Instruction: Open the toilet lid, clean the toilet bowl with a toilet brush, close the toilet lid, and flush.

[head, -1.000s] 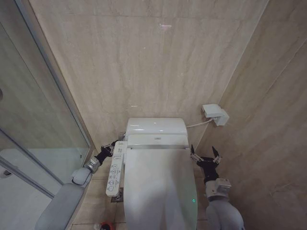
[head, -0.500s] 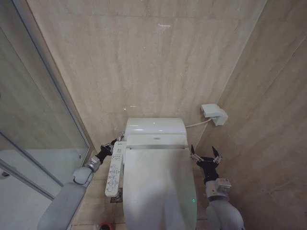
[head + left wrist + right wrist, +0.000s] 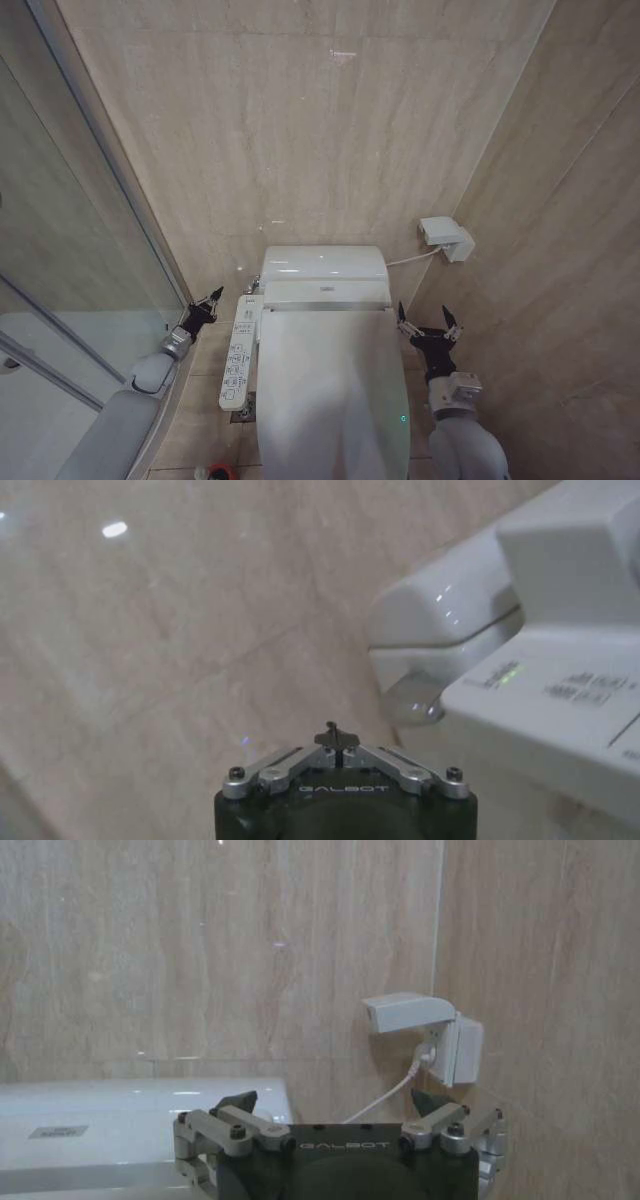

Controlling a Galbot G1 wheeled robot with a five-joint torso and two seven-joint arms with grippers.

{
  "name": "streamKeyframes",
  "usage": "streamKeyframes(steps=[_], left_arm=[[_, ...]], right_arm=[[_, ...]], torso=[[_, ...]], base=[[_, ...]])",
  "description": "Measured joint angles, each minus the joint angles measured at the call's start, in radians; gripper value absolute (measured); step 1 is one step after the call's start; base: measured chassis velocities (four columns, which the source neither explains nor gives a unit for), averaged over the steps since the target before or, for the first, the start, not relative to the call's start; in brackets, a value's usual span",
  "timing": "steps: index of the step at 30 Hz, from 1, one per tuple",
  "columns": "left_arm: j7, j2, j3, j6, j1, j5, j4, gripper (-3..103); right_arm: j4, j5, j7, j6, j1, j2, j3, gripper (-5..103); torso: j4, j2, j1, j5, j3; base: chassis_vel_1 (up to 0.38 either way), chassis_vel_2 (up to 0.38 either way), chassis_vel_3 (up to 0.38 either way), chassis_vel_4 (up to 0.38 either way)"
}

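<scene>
— How do the pincers stand?

— The right gripper, at the frame's lower right beside the toilet lid, is spread wide and holds nothing. The left gripper, left of centre, looks pinched together, empty, just off the button panel.

— And the task's things?

— The lid lies down at lower centre. The toilet brush stands at the bottom edge. A wall socket box sits right of centre; the glass shower partition flanks the left arm.
</scene>
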Motion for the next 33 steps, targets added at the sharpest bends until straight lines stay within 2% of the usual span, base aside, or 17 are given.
streamKeyframes(steps=[11,23,33], left_arm=[[0.031,0.006,0.091,-0.020,-0.060,0.002,0.004,0],[0.044,0.004,0.078,-0.030,-0.030,0.002,0.030,0],[0.043,-0.002,0.077,-0.032,-0.053,0.002,0.056,0]], right_arm=[[0.000,0.000,0.000,0.000,0.000,0.000,0.000,100],[0.000,0.000,0.000,0.000,0.000,0.000,0.000,100],[0.000,0.000,0.000,0.000,0.000,0.000,0.000,100]], torso=[[0.0001,0.000,0.000,0.0001,0.000],[0.0003,0.000,0.000,0.0001,0.000],[0.0001,0.000,0.000,0.0000,0.000]], base=[[0.000,0.000,0.000,0.000],[0.000,0.000,0.000,0.000],[0.000,0.000,0.000,0.000]])
